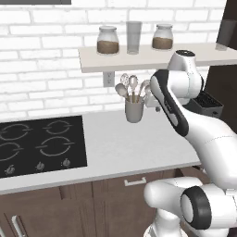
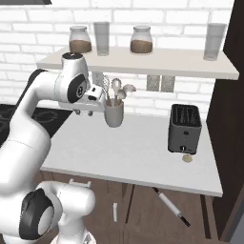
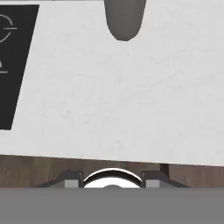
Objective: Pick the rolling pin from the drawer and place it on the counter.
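Counter [image 1: 115,143] smooth matt pale stone; cabinet fronts [image 1: 92,203] brown wood; hob [image 1: 41,143] glossy black.

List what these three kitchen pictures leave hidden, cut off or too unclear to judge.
- Drawer: in the right base view the counter hides its inside; the rolling pin shows below the edge.
- Tool: tips too small to tell open or shut in the right base view; the hand view shows them open.
- Toaster: the arm covers most in the left base view.
- Stove: cut off in the hand view.

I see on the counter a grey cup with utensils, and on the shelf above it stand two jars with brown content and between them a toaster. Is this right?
Not quite. Between the two jars on the shelf stands a tall grey glass, not a toaster. The toaster is black and stands on the counter, as the right base view shows. The utensil cup is on the counter.
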Controlling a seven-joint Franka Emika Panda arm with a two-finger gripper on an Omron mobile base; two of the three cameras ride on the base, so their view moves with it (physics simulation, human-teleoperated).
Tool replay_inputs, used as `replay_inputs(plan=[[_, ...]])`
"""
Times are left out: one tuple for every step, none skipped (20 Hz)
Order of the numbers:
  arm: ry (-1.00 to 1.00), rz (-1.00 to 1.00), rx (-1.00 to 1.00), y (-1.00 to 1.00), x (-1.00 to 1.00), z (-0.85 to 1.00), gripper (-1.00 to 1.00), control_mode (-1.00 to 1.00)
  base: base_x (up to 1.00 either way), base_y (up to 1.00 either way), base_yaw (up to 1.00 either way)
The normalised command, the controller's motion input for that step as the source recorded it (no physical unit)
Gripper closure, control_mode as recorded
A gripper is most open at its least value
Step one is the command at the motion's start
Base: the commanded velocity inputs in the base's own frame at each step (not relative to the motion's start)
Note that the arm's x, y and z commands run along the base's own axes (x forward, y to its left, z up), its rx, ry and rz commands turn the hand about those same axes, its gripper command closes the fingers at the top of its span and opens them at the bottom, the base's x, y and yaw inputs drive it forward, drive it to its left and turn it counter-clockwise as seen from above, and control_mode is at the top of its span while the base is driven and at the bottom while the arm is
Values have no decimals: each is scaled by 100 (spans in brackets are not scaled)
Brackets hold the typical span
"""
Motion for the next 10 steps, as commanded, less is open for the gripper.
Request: replay_inputs(plan=[[0, 0, 0, 0, -8, 0, -100, -100, 0, 0, 0], [0, 0, 0, -3, -24, 0, -100, -100, 0, 0, 0], [0, 0, 0, -23, -30, 0, -100, -100, 0, 0, 0], [0, 0, 0, -57, -38, -4, -100, -100, 0, 0, 0], [0, -5, 0, -82, -39, -7, -100, -100, 0, 0, 0], [0, -8, 0, -89, -32, -8, -100, -100, 0, 0, 0], [5, -9, 0, -83, -32, -9, -100, -100, 0, 0, 0], [5, -7, 0, -89, -36, -21, -100, -100, 0, 0, 0], [3, -3, 0, -100, -34, -26, -100, -100, 0, 0, 0], [2, -1, 0, -100, -26, -29, -100, -100, 0, 0, 0]])
